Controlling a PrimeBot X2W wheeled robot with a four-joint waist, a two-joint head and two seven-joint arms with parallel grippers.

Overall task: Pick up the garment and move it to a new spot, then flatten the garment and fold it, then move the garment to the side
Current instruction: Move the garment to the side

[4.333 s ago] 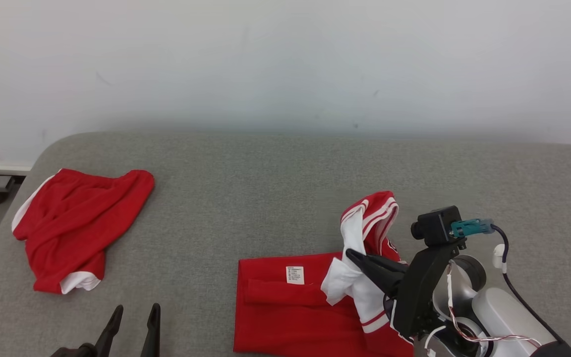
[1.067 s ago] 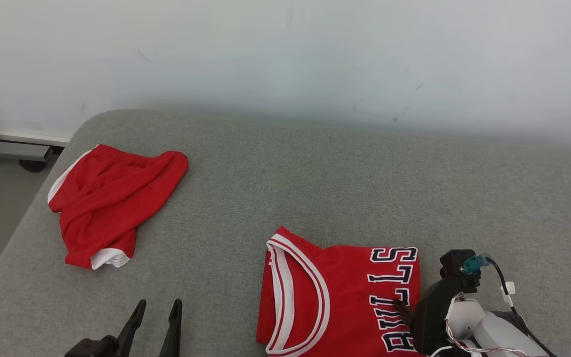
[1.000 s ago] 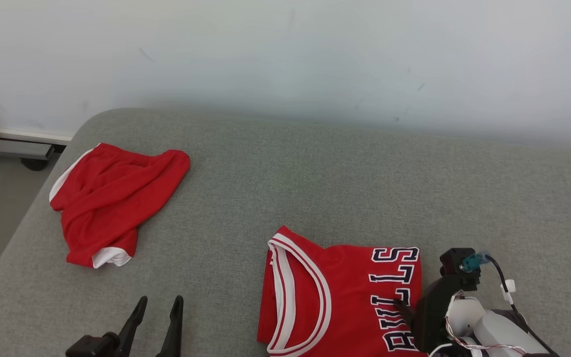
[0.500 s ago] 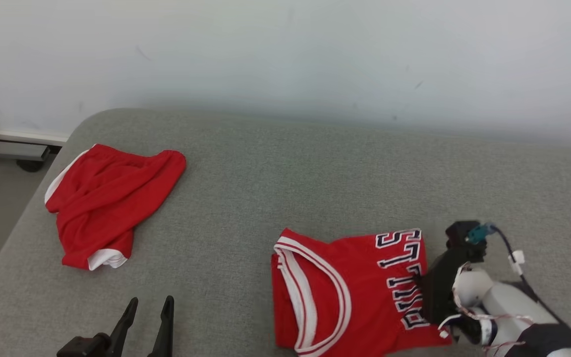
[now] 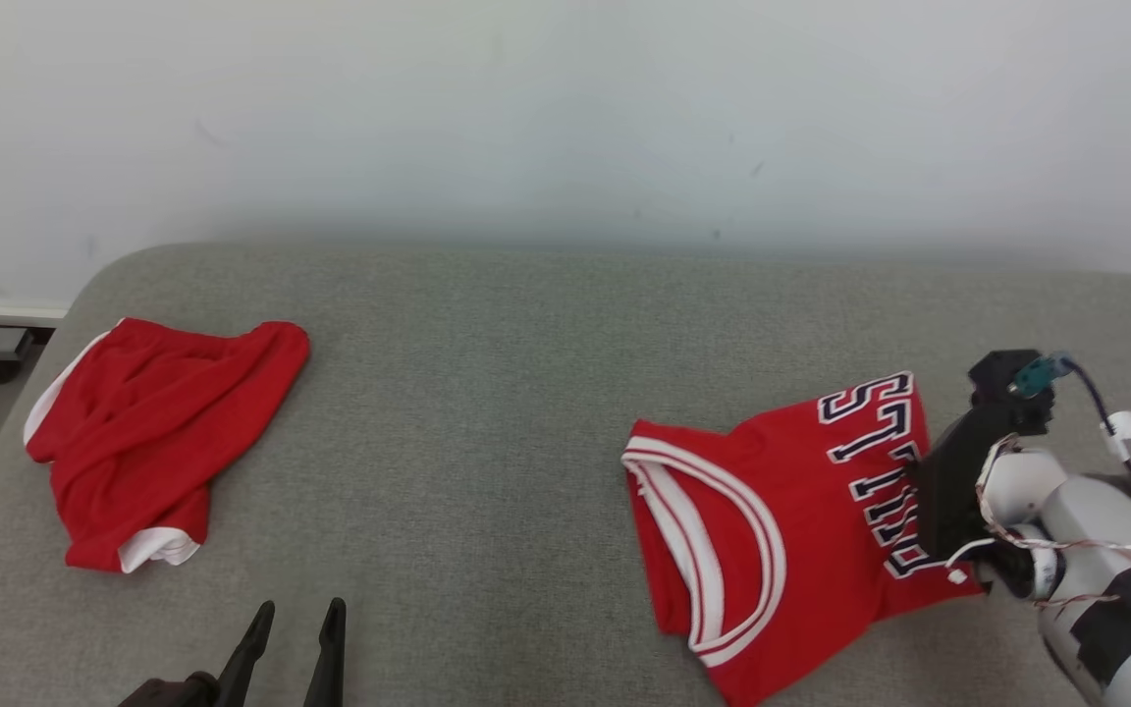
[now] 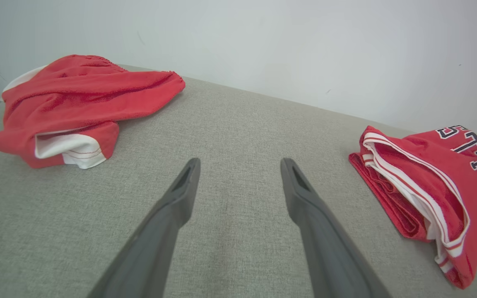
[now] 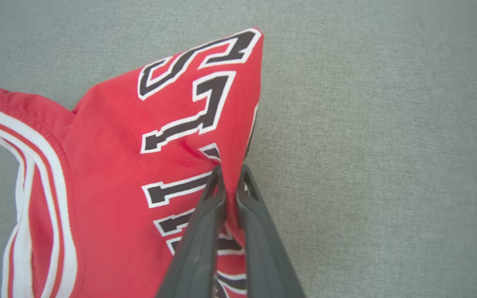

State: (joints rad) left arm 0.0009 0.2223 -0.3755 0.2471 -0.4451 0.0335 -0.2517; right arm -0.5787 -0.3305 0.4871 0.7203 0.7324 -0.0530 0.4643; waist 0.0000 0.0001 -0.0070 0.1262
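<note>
Jersey (image 5: 772, 530): red, sleeveless, folded into a compact stack. Black letters outlined in white run across the top layer, and white-and-red striped trim curves along its left side. It lies on the right half of the grey upholstered surface (image 5: 526, 393), toward the near edge, with its right edge gathered up where it is held. Right gripper (image 7: 231, 171): both dark fingers are pressed together, pinching the jersey's right-hand folded edge among the lettering, and a ridge of cloth puckers between the tips. Its pale forearm (image 5: 1086, 511) and black camera mount (image 5: 1002, 393) sit just right of the jersey in the head view. Left gripper (image 6: 240, 163): fingers spread wide, holding nothing, pointing across bare surface at the near left, well apart from both garments. Red shorts (image 5: 153, 432): crumpled, with white lining showing at one hem, at the far left of the surface near its rounded corner. White wall (image 5: 565, 118): plain, behind the surface.
</note>
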